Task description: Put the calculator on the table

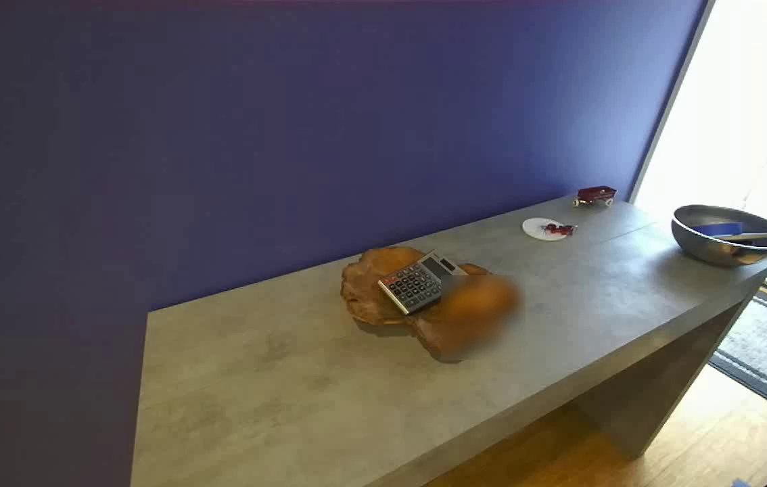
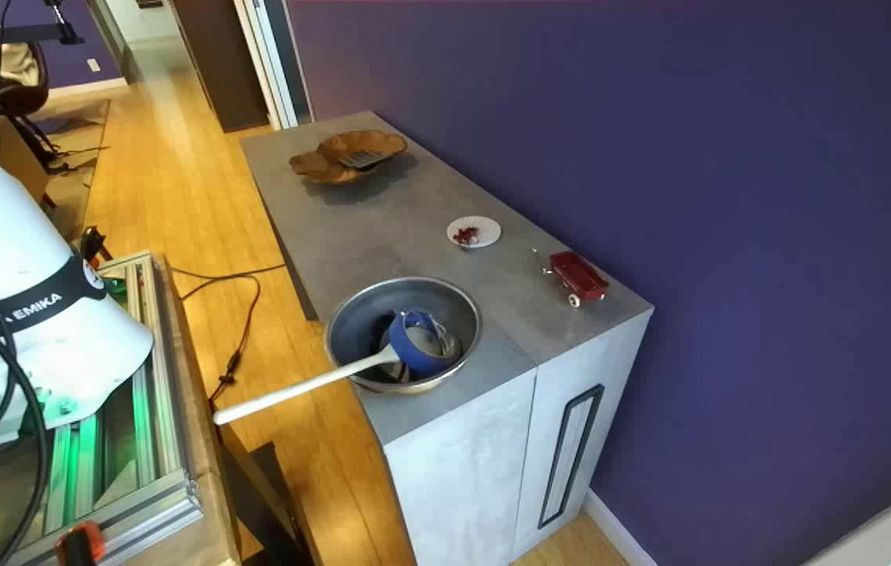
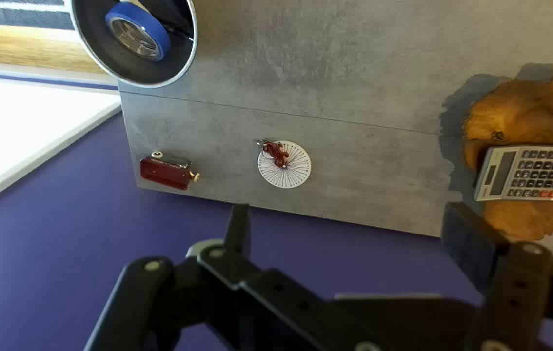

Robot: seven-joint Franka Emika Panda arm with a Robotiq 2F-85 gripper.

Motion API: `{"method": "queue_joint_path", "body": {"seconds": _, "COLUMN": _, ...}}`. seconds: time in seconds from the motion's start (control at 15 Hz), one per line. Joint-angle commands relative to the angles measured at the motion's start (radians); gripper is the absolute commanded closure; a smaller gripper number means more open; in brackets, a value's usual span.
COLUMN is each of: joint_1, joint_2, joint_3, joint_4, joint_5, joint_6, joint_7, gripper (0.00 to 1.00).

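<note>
The grey calculator (image 1: 410,289) with dark keys rests tilted on a brown wooden lobed dish (image 1: 364,291), which stands on the grey concrete-look table (image 1: 248,385). The calculator also shows at the dish in an exterior view (image 2: 363,159) and at the right edge of the wrist view (image 3: 532,173). My gripper (image 3: 347,207) is open and empty in the wrist view. Its fingers are wide apart, with the purple wall and the table's back edge behind them. The calculator lies beyond the right finger, apart from it. The gripper is not visible in either exterior view.
A metal bowl (image 2: 343,334) holds blue tape (image 2: 422,362) and a white-handled tool (image 2: 296,395) that sticks out over the table's edge. A white disc (image 3: 286,178) with a small red item and a red toy wagon (image 3: 164,173) are near the purple wall (image 1: 255,135).
</note>
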Motion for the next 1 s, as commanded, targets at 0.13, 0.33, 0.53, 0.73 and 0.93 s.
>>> {"method": "queue_joint_path", "body": {"seconds": 0.13, "joint_1": 0.019, "joint_2": 0.006, "joint_3": -0.013, "joint_4": 0.004, "joint_5": -0.012, "joint_6": -0.004, "joint_7": 0.011, "gripper": 0.0}}
{"method": "queue_joint_path", "body": {"seconds": 0.33, "joint_1": 0.019, "joint_2": 0.006, "joint_3": -0.013, "joint_4": 0.004, "joint_5": -0.012, "joint_6": -0.004, "joint_7": 0.011, "gripper": 0.0}}
{"method": "queue_joint_path", "body": {"seconds": 0.53, "joint_1": 0.019, "joint_2": 0.006, "joint_3": -0.013, "joint_4": 0.004, "joint_5": -0.012, "joint_6": -0.004, "joint_7": 0.011, "gripper": 0.0}}
{"method": "queue_joint_path", "body": {"seconds": 0.73, "joint_1": 0.031, "joint_2": 0.204, "joint_3": 0.007, "joint_4": 0.055, "joint_5": 0.02, "joint_6": 0.246, "joint_7": -0.007, "gripper": 0.0}}
{"method": "queue_joint_path", "body": {"seconds": 0.93, "joint_1": 0.061, "joint_2": 0.37, "joint_3": 0.023, "joint_4": 0.095, "joint_5": 0.079, "joint_6": 0.46, "joint_7": -0.053, "gripper": 0.0}}
